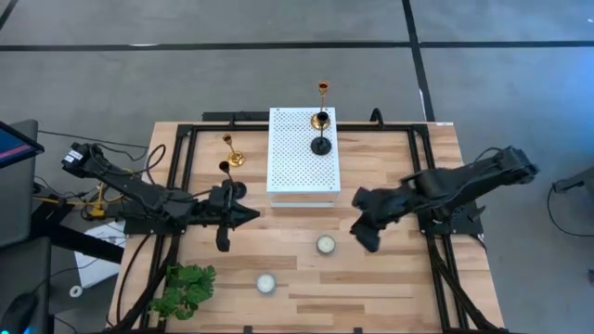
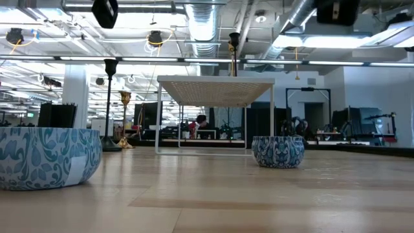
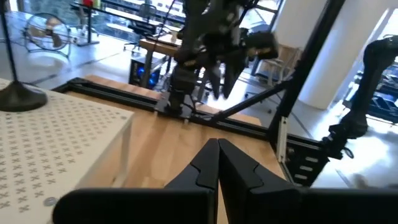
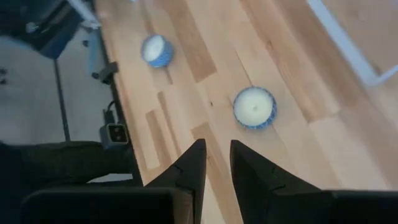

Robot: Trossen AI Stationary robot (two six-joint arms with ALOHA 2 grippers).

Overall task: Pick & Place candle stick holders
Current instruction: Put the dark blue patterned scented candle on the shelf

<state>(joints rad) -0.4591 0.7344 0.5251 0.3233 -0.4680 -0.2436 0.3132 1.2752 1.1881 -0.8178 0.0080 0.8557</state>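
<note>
A white perforated stand (image 1: 303,153) carries a gold candle stick holder (image 1: 322,102) at its far edge and a black one (image 1: 321,144), each upright on its round base. To the stand's left, a gold holder (image 1: 232,154) and a black holder (image 1: 228,176) stand on the table; they also show in the low view as gold (image 2: 125,120) and black (image 2: 110,97). My left gripper (image 1: 254,216) is shut and empty, just nearer than the black table holder, pointing right. My right gripper (image 1: 365,239) is slightly open and empty, above the table to the right of a candle bowl (image 4: 254,107).
Two blue patterned bowls with white candles sit on the near half of the table (image 1: 325,244) (image 1: 266,283). A green leafy plant (image 1: 186,289) lies at the near left corner. A black frame (image 1: 181,148) runs along the table's sides.
</note>
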